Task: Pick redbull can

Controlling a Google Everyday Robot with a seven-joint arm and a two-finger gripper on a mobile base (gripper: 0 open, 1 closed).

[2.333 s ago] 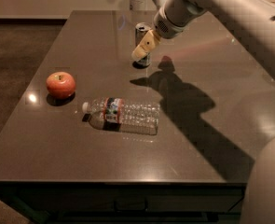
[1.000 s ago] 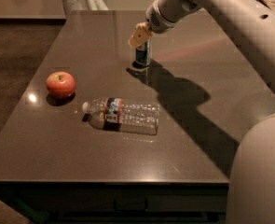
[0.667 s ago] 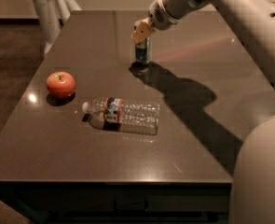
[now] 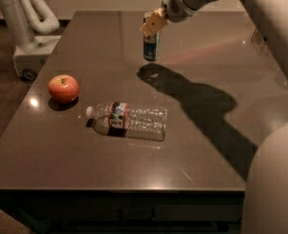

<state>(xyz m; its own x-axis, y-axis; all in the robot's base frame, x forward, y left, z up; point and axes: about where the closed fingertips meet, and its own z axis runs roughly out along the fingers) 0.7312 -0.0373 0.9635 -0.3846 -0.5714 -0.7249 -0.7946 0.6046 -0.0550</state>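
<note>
The redbull can (image 4: 151, 48) is a slim silver and blue can, upright, at the far middle of the dark table (image 4: 207, 145). My gripper (image 4: 153, 23) reaches in from the upper right and is shut on the can's upper part, with tan fingers (image 4: 148, 28) over its front. The can hangs a little above the table, with its shadow lying separate below it.
A clear plastic water bottle (image 4: 129, 121) lies on its side at the table's middle front. A red apple (image 4: 63, 88) sits to its left. A white robot base and arm (image 4: 27, 28) stands on the floor beyond the table's left edge. My arm spans the right side.
The gripper has closed around the can and raised it off the table. The white robot in the background has shifted to the left.
</note>
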